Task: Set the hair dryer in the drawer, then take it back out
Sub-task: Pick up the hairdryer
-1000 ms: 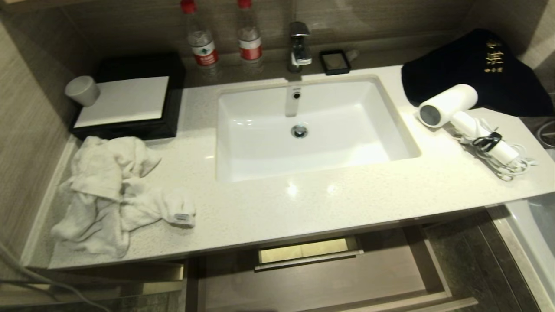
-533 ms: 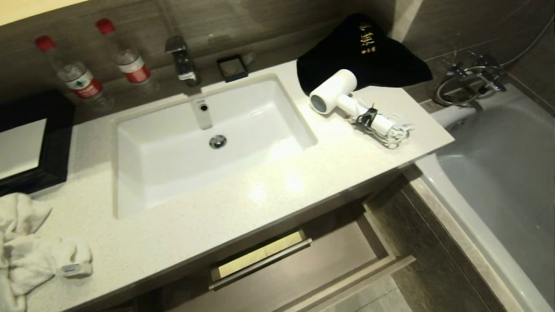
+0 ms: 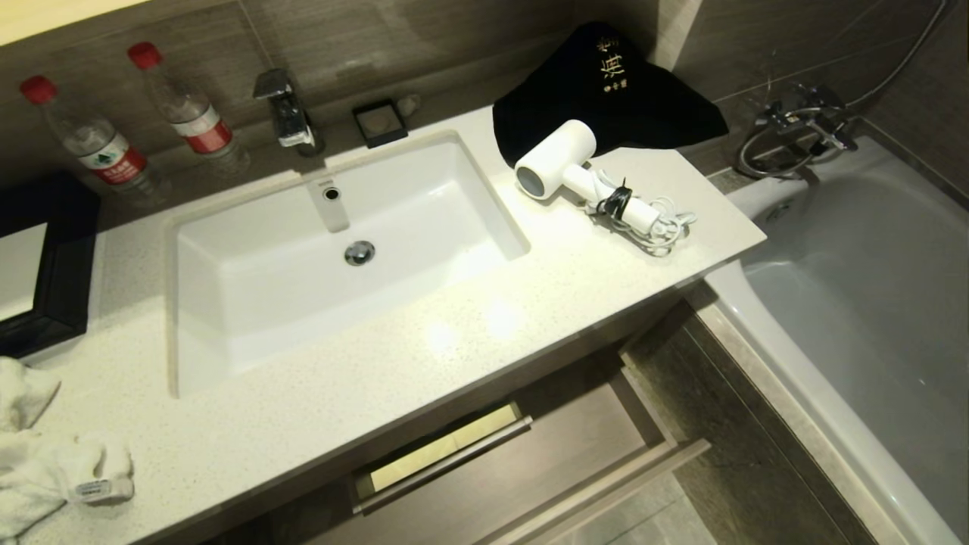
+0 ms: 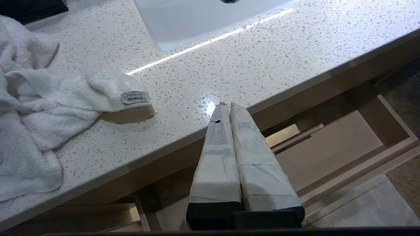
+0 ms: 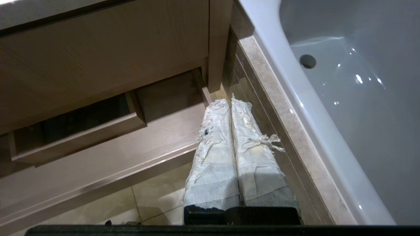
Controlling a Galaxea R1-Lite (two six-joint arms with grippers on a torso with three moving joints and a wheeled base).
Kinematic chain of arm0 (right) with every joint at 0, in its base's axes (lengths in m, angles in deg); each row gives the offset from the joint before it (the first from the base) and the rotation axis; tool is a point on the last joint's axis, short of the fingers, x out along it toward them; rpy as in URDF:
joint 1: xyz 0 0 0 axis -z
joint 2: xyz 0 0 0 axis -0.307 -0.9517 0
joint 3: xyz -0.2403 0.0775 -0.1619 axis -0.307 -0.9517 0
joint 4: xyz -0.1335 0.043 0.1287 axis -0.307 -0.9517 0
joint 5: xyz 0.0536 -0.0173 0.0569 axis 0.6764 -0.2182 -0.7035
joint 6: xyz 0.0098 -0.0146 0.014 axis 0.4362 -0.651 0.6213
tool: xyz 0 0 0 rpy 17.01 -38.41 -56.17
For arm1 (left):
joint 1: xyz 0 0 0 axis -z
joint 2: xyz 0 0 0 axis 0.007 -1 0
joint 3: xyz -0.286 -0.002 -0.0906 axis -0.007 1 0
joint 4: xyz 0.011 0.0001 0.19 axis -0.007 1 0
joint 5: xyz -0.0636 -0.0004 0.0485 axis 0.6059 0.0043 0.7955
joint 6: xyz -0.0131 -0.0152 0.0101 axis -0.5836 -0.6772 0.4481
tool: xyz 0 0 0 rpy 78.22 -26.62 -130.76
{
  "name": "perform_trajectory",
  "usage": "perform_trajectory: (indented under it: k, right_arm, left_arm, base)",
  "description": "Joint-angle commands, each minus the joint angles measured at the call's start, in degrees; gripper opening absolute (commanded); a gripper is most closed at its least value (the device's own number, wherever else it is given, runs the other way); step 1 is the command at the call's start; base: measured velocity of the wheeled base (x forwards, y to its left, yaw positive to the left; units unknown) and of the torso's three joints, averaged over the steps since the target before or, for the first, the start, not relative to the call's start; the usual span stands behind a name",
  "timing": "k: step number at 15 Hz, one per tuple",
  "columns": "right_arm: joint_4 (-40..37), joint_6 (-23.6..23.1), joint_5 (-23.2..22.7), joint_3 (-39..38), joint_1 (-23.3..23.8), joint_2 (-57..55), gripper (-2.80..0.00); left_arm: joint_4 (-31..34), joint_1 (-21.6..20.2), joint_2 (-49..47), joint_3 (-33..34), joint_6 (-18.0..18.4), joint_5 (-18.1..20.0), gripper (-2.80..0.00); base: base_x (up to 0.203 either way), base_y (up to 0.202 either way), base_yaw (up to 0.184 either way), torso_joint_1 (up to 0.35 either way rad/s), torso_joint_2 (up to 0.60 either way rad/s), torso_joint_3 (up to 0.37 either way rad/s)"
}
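A: Where's the hair dryer point(image 3: 558, 158) sitting?
B: It's lying on the countertop point(image 3: 424, 356), to the right of the sink point(image 3: 250, 303), grey barrel end facing the basin, barrel touching the black cloth bag point(image 3: 606, 91) behind it. The coiled cord point(image 3: 658, 227) is lying bundled by the handle with a black strap around it.
A: Drawer?
B: The drawer point(image 3: 590, 469) is standing pulled out under the counter, nothing showing in the visible part of it. The boxed cut-out point(image 3: 439, 454) is sitting at its back.
A: Claws?
B: Neither is showing in the head view. The left gripper point(image 4: 229, 105) is hanging by the counter's front edge, above the drawer, taped fingers pressed together, holding nothing. A crumpled white towel point(image 4: 39, 108) is lying on the counter beside it. The right gripper point(image 5: 230, 100) is hanging over the drawer's right end next to the bathtub point(image 5: 344, 98), fingers pressed together too, nothing between them.
A: Other stuff?
B: Two water bottles point(image 3: 189, 113) and a faucet point(image 3: 284, 113) are standing behind the sink, and a black tray point(image 3: 45, 272) is sitting at far left.
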Motion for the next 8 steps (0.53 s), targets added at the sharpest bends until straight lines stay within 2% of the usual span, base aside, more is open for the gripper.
perform_trajectory:
  k: [1,2,4,6,8]
  right_arm:
    - [0.2,-0.3,0.0,0.1,0.0,0.0,-2.80]
    - [0.5,-0.4,-0.2,0.7,0.0,0.0,-2.80]
    - [-3.6,-0.6,-0.2,8.2,0.0,-1.6,-2.80]
    - [-11.6,-0.8,-0.4,22.7,0.0,-6.7,-2.80]
    - [-19.6,-1.0,-1.2,38.9,0.0,-18.1,-2.80]
  left_arm:
    - [0.0,0.0,0.0,0.0,0.0,-0.1,-2.80]
    - [0.0,0.0,-0.1,0.0,0.0,0.0,-2.80]
    - [0.0,0.0,0.0,0.0,0.0,-0.1,-2.80]
    - [0.0,0.0,-0.1,0.0,0.0,0.0,-2.80]
    - [0.0,0.0,-0.1,0.0,0.0,-0.1,-2.80]
  base:
    - [0.000,0.000,0.000,0.000,0.00,0.000]
    - [0.000,0.000,0.000,0.000,0.00,0.000]
    - [0.000,0.000,0.000,0.000,0.00,0.000]
    - [0.000,0.000,0.000,0.000,0.00,0.000]
    - [0.000,0.000,0.000,0.000,0.00,0.000]
